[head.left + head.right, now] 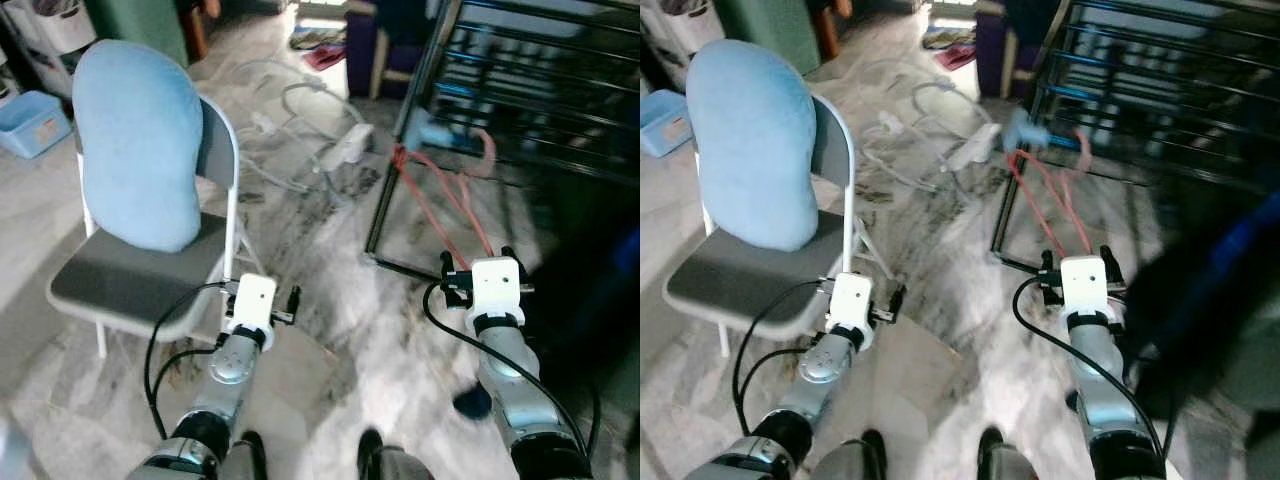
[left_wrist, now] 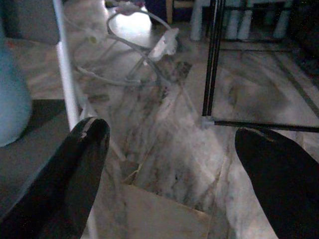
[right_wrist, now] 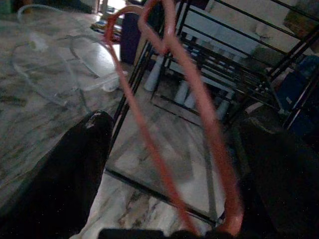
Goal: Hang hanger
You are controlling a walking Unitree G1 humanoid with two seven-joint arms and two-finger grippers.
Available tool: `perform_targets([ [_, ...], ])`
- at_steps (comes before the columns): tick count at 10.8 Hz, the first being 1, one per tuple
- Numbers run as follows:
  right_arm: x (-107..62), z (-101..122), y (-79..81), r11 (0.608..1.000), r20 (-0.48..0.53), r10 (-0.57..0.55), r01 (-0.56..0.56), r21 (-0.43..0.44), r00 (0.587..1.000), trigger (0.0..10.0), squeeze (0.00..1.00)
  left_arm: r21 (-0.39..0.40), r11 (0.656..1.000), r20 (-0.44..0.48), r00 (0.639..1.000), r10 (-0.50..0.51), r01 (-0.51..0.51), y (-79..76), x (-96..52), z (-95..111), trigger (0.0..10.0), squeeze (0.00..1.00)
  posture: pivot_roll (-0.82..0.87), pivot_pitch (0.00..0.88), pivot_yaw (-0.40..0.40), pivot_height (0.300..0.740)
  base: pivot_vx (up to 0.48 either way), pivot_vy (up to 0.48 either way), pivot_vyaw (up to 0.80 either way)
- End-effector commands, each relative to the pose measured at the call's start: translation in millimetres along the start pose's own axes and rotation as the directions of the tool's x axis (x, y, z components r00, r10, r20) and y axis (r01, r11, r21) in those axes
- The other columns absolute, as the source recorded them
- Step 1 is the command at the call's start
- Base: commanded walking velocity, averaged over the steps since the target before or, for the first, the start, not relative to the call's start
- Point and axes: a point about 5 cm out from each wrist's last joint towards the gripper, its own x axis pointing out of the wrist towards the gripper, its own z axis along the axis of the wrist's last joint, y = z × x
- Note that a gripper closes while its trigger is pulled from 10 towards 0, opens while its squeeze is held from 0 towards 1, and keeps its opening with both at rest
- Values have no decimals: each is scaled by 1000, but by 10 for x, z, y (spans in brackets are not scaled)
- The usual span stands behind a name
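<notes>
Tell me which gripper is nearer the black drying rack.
Right. The right gripper, open around the pink hanger, is just before the drying rack; the left gripper is beside the chair.

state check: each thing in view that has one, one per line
pink hanger: between right claw's open fingers, not held, hook pointing toward the rack, hung on it
left claw: open, holding nothing, beside the chair
drying rack: standing on the floor, ahead of right claw
folding chair: unfolded, upright
blue cushion: propped against the chair's backrest
</notes>
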Motion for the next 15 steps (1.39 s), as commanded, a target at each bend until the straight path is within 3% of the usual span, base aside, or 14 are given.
perform_targets([
  [1,25,62,-4,1000,23,-5,5,5,1000,10000,1000,1,1000,-39,999,-2,2,-25,-43,-93,10000,0,-122,102,8,740,-398,0,0],
  [6,-24,7,113,1000,7,28,-28,11,1000,10000,1000,23,1000,-81,997,-8,10,-21,-80,-181,10000,0,-120,95,2,740,-387,0,0],
  [9,-147,-384,282,992,-186,71,-50,116,980,10000,984,60,998,-177,984,7,4,61,-194,-391,10000,0,-105,88,3,740,-143,0,0],
  [10,-218,-549,321,988,-271,81,-41,148,959,10000,933,67,998,-236,972,17,-1,94,-259,-502,10000,0,-101,86,1,740,0,0,0],
  [11,-325,-744,379,978,-374,111,-34,205,921,10000,635,103,995,-307,951,14,18,111,-363,-651,10000,0,-97,82,3,740,0,0,0],
  [12,-402,-869,406,976,-441,137,-46,211,887,10000,227,122,992,-372,928,25,23,147,-451,-770,10000,0,-91,75,1,740,0,0,0],
  [13,-463,-959,422,974,-491,155,-51,219,857,10000,4,120,993,-437,899,42,12,200,-534,-877,10000,0,-89,68,1,740,0,0,0],
  [15,-631,-1147,487,968,-613,203,-62,244,764,10000,0,128,992,-616,784,77,3,311,-809,-1166,10000,0,-78,47,-4,740,0,0,0],
])
